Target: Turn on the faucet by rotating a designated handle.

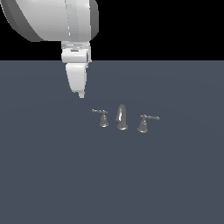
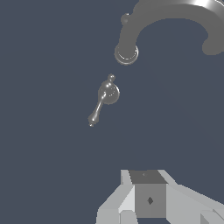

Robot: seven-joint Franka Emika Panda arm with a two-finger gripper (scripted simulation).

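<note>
The chrome faucet stands on the flat grey surface, its upright curved spout between two lever handles. The handle is the smaller one at the exterior view's left, a thin lever on a narrow bell base. Its twin, with the wider base, is on the exterior view's right. My gripper hangs above and to the left of the handle, apart from it, fingers together and holding nothing. In the wrist view the handle lies ahead of my gripper, with the spout arching beyond it.
The dark grey surface runs out flat on all sides of the faucet set. My white arm fills the upper left of the exterior view.
</note>
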